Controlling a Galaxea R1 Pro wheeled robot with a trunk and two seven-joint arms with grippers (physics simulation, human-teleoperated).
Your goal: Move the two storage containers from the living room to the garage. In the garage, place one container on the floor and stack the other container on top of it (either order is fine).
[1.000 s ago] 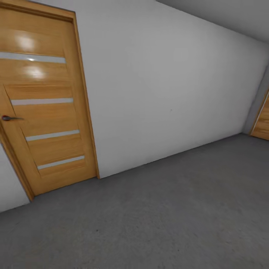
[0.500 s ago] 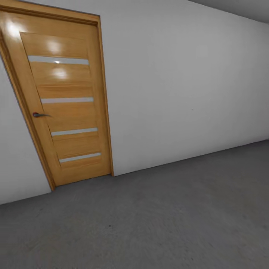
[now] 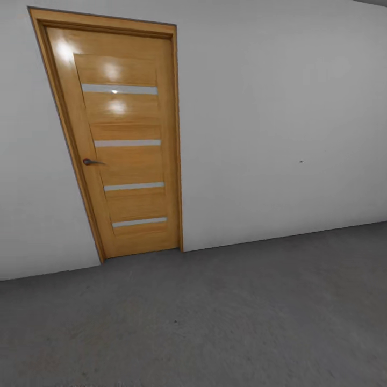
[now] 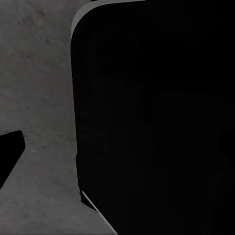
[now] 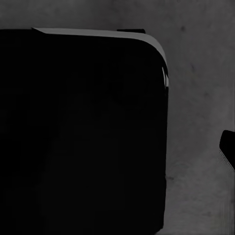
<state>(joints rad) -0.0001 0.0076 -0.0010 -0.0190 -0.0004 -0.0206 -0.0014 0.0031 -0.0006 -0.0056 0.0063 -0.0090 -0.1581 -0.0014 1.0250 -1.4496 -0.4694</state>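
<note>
You face a plain white wall [image 3: 279, 123] over the floor [image 3: 242, 322], dark grey mottled concrete that fills the lower third of the head view; by that surface this looks like the garage. At the left of the frame stands a shut wooden door [image 3: 126, 145] with four pale glass strips and a dark lever handle [image 3: 90, 162] on its left edge. To the right of it the wall is bare.

Both wrist views show a black rounded body [image 4: 156, 117] [image 5: 81, 132] over grey concrete, so I cannot tell how either claw stands.

Neither storage container is in these pictures. When you reach one, expect a stiff, light, smooth-walled bin that may slip: take the rim on its long sides with both claws.
</note>
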